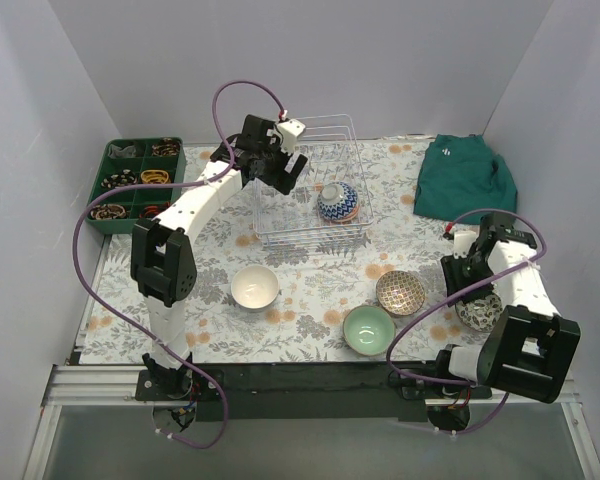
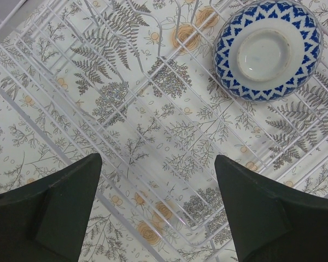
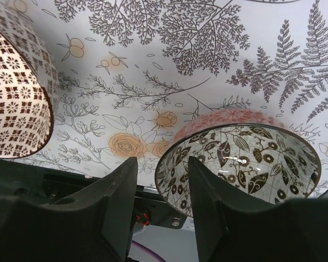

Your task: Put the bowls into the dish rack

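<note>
Five bowls show plainly, all small, round, glazed ceramic.

1. Blue-and-white bowl: upside down inside the dish rack, at its right end. A zigzag blue band runs round a plain white foot ring. An orange-red edge shows at its right side in the top view; whether that is another bowl cannot be told.
2. White bowl: plain, upright, on the table cover just near of the rack.
3. Brown-patterned bowl: upright, right of the white one, with small brown checks on cream.
4. Mint-green bowl: plain, glossy, upright, just near and left of item 3.
5. Black-and-white bowl: upright at the near right, with a dark leaf print inside and a reddish pattern on the outer wall.

Dish rack: rectangular basket of thin pale wire grid with raised sides, at the far centre of the table.

Left gripper: hovers above the rack's left part, dark fingers spread wide, nothing between them.

Right gripper: low at the black-and-white bowl, jaws apart, the bowl's rim standing in the gap; contact cannot be told.

Table cover: grey ferns and orange roses on white.

Green tray: compartmented, far left.

Green cloth: crumpled, far right.
</note>
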Robot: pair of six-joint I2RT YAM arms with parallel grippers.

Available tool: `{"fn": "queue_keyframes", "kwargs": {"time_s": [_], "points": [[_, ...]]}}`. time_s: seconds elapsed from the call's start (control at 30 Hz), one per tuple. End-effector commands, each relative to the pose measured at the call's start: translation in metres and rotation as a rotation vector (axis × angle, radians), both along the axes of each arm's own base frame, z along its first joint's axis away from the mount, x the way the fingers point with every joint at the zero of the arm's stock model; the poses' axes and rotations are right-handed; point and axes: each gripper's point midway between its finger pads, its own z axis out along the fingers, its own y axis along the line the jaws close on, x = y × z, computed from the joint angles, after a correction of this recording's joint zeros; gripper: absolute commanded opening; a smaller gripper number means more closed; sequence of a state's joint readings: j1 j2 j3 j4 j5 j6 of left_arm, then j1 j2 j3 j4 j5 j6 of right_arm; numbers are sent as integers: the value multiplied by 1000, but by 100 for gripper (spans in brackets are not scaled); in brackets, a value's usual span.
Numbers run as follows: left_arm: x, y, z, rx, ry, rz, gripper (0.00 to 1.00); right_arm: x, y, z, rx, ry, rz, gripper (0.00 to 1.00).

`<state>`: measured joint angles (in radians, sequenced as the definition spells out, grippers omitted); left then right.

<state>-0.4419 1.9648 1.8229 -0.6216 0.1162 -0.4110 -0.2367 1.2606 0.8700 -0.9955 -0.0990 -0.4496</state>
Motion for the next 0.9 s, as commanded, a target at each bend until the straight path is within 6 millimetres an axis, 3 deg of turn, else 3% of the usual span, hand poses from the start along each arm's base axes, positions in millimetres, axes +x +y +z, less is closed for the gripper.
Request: {"fn": "queue_keyframes", "kwargs": {"time_s": [0.0, 0.23, 0.37, 0.7, 0.87], "points": [[6, -1, 22, -20, -44, 4, 85, -9, -4, -10, -9, 36, -38, 50], [13, -4, 26, -33, -47, 12, 84, 1, -13, -15, -40, 36, -40, 41], [11, -4, 23, -35, -40, 17, 84, 10, -23, -13, -75, 53, -34, 30], [13, -4, 14, -43, -43, 25, 84, 29, -33, 12, -135, -2, 48, 4], [12, -5, 19, -51, -60, 19, 84, 56, -22, 46, -155, -108, 127, 1]]}}
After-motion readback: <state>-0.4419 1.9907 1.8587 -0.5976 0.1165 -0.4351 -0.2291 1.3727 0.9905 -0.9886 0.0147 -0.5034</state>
